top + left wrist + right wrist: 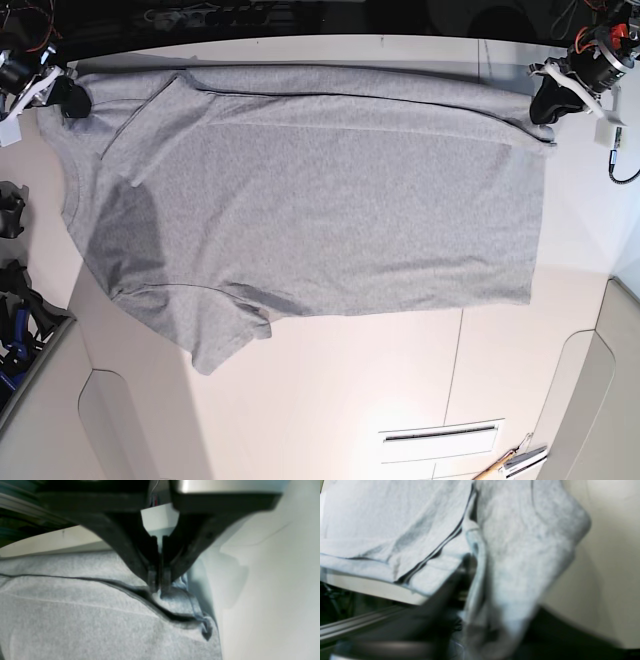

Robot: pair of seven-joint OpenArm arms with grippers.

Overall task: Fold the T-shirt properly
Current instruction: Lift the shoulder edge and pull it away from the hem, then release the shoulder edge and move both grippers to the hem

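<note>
Base view: the grey T-shirt (310, 200) was spread plain side up across the white table (350, 390), its neck toward the view's left and its hem toward the right. The left gripper (159, 586) was closed on a hem corner at the far right, its fingertips (152, 580) pinching a fold of cloth. The right gripper (70, 100) was seen at the shoulder corner, far left; cloth was draped over it in the blurred wrist view, so its grip could not be told.

Base view overhead, far; wrist views close, low (right blurred); all share T-shirt (310, 200) edge.
</note>
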